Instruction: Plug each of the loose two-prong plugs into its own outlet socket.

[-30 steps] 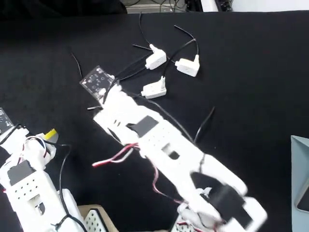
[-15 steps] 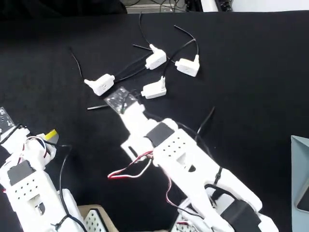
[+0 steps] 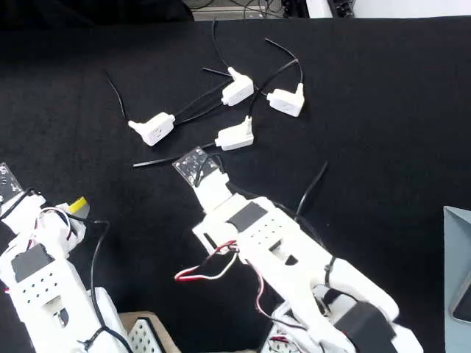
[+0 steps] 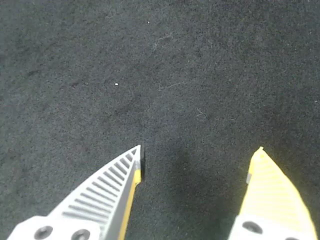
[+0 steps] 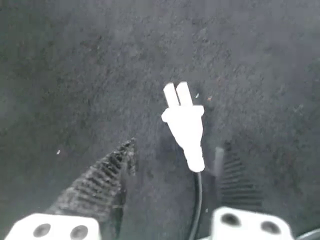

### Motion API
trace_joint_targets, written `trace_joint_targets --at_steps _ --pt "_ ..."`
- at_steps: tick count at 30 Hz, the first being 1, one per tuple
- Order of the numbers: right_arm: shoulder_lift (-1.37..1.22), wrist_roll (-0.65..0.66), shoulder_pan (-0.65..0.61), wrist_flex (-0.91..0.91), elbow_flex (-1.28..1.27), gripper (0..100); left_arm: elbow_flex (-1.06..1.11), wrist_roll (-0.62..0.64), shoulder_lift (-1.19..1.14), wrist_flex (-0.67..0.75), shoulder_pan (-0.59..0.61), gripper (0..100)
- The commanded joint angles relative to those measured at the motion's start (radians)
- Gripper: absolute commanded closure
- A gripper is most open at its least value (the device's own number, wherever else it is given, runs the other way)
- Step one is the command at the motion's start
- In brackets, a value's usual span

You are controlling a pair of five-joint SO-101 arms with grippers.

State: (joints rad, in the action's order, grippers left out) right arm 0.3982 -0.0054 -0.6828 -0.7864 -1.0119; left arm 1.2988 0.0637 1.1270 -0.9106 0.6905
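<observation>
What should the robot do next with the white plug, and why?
It should probably close the right hand on the plug. The plug lies between its open fingers with the prongs pointing away, and it is not yet gripped. It must be grabbed before it can be carried to a socket.

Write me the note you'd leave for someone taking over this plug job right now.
Left gripper: open, empty, over the bare black mat.
Right gripper: open, holding nothing. A white two-prong plug lies on the mat, its cord end between the fingers and untouched.
Things: four white corded pieces lie apart mid-table.
Done: four plugs are in their sockets.
Left: only the plug at the right gripper still needs its socket.
</observation>
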Motion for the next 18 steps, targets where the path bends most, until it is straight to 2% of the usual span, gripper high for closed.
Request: trace_joint_targets --at_steps 1,8,16,18 --pt "-0.073 -0.011 0.014 0.101 0.002 87.3 0.001 -0.008 0.014 0.021 0.005 67" --pt "-0.137 -0.009 0.014 0.195 0.002 98.6 0.002 -0.008 0.014 0.021 0.005 67" --pt "-0.021 -0.015 0.012 0.19 0.036 98.6 0.002 -0.008 0.014 0.021 0.005 67" --pt "0.035 -0.058 0.014 0.19 0.038 98.6 0.002 -0.008 0.014 0.021 0.005 67"
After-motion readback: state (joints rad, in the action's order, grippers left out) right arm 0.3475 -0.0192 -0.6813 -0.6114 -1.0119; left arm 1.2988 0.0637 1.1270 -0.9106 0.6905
